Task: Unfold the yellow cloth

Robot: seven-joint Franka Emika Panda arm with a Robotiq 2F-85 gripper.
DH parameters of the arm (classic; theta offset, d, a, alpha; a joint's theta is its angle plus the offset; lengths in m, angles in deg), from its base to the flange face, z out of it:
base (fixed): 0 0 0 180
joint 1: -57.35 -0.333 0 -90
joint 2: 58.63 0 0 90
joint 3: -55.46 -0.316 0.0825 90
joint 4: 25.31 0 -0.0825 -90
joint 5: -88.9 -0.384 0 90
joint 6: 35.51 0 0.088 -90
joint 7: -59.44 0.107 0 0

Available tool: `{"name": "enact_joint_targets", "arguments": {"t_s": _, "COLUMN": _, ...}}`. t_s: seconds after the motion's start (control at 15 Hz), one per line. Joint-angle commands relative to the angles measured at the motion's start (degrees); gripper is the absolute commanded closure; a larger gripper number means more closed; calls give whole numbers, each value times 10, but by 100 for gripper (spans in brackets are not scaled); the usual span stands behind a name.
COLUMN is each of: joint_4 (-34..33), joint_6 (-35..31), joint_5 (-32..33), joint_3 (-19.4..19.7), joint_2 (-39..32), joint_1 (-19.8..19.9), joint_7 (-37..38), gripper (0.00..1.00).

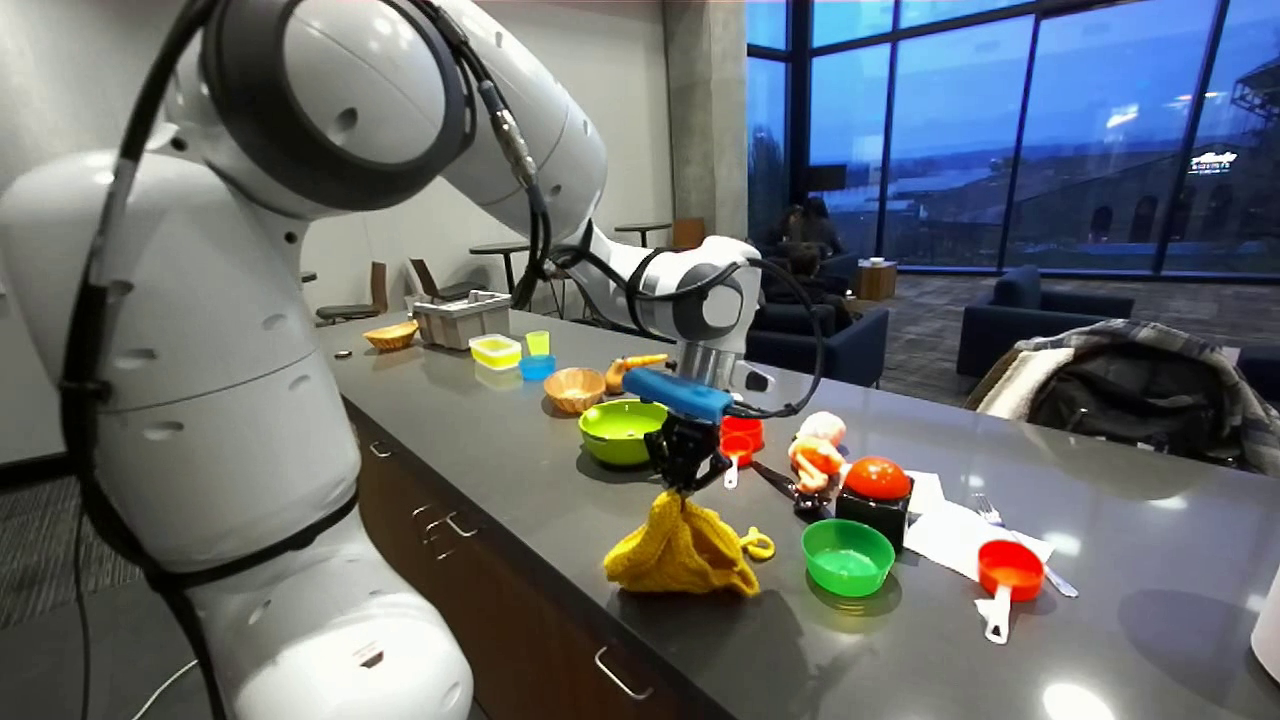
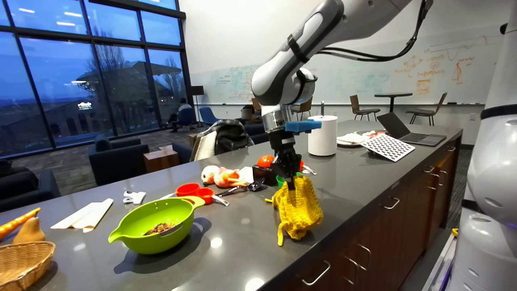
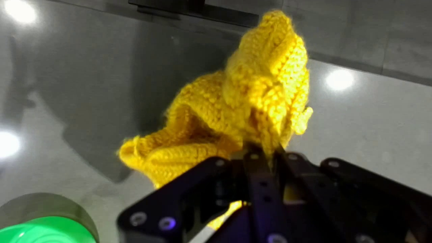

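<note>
A yellow cloth (image 1: 655,550) hangs bunched over a gray countertop (image 1: 900,660), close to the edge above the brown drawer fronts (image 2: 396,238); in the wrist view its far fold overlaps the line of that edge. The black gripper (image 3: 266,151) points down with its 2 fingers drawn together, pinching a peak of the cloth between the tips. I cannot tell whether the lowest folds touch the countertop. Toward the small green bowl (image 1: 848,577) the gap is narrow, with the cloth's looped strap (image 1: 765,553) reaching near the rim. Toward the lime bowl (image 2: 137,239), in an exterior view, a broader stretch of countertop lies between the 2. The cloth is a chunky knit, stitched in raised rows, falling in a tent shape with a dark hollow between folds and a thin tail (image 2: 280,236) dangling at the bottom. The countertop is smooth and glossy, catching round white reflections. The small green bowl is round and smooth-sided; the lime bowl has a pouring spout, a handle and brown bits (image 2: 162,228) inside. Just beside the small green bowl stands a black box (image 1: 872,517) topped by 1 rounded red-orange dome (image 1: 878,478).
</note>
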Motion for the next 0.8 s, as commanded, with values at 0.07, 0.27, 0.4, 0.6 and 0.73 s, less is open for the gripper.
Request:
{"name": "enact_joint_targets", "arguments": {"t_s": 0.07, "joint_4": -19, "joint_6": 1, "joint_5": 7, "joint_3": -8, "joint_2": -36, "joint_1": 1, "joint_7": 11, "gripper": 98}}
{"name": "enact_joint_targets", "arguments": {"t_s": 0.27, "joint_4": -26, "joint_6": -1, "joint_5": 5, "joint_3": -9, "joint_2": -40, "joint_1": 3, "joint_7": 8, "gripper": 98}}
{"name": "enact_joint_targets", "arguments": {"t_s": 0.4, "joint_4": -30, "joint_6": -3, "joint_5": 10, "joint_3": -9, "joint_2": -39, "joint_1": 2, "joint_7": 7, "gripper": 98}}
{"name": "enact_joint_targets", "arguments": {"t_s": 0.6, "joint_4": -28, "joint_6": -3, "joint_5": 2, "joint_3": -8, "joint_2": -41, "joint_1": 3, "joint_7": 1, "gripper": 93}}
{"name": "enact_joint_targets", "arguments": {"t_s": 0.73, "joint_4": -32, "joint_6": -4, "joint_5": 2, "joint_3": -8, "joint_2": -41, "joint_1": 4, "joint_7": 1, "gripper": 93}}
